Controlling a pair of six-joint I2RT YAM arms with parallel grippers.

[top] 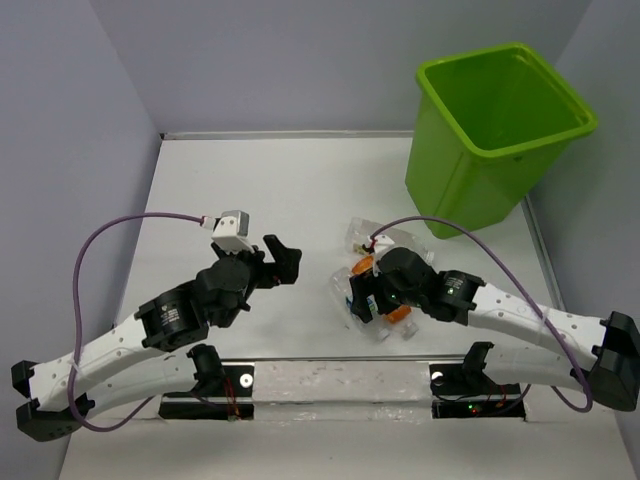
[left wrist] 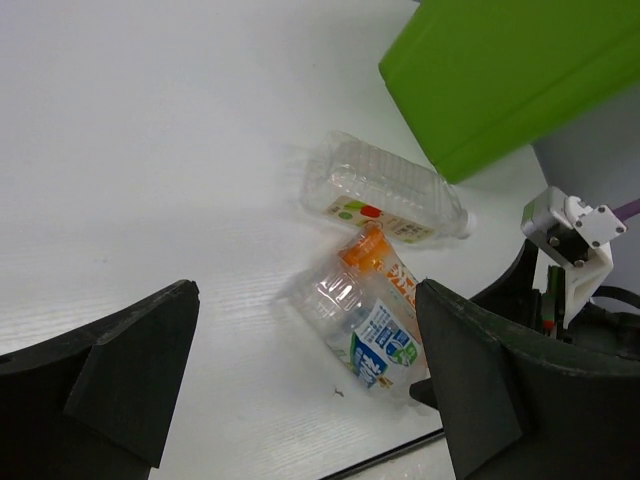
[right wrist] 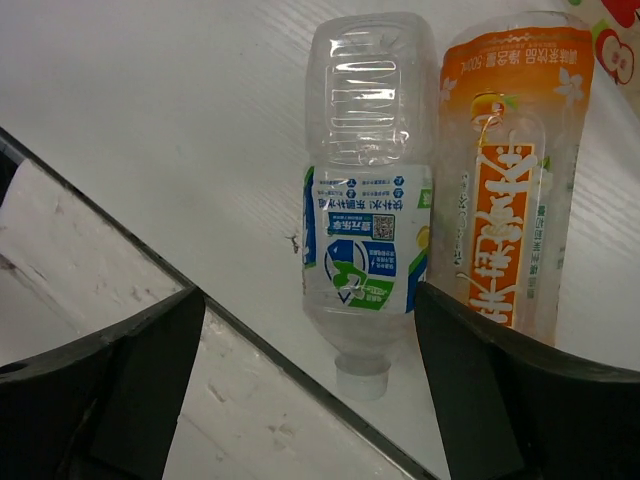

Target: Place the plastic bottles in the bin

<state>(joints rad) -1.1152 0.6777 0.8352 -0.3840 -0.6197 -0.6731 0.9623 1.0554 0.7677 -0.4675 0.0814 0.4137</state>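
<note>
Right pincer (right wrist: 305, 300) agape — clear blue-labelled bottle (right wrist: 365, 200) beside orange-labelled bottle (right wrist: 512, 200).

The blue-labelled bottle (right wrist: 365, 200) is clear, glossy, ribbed plastic; the orange-labelled bottle (right wrist: 510, 170) likewise, with shiny printed film. The bin (top: 470, 180) is smooth glossy plastic. The desk (top: 270, 190) is matt white.

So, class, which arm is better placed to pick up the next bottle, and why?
Right. The right hand, open, hovers over the blue-labelled bottle; the left hand, also open, sits apart from the pile.
</note>
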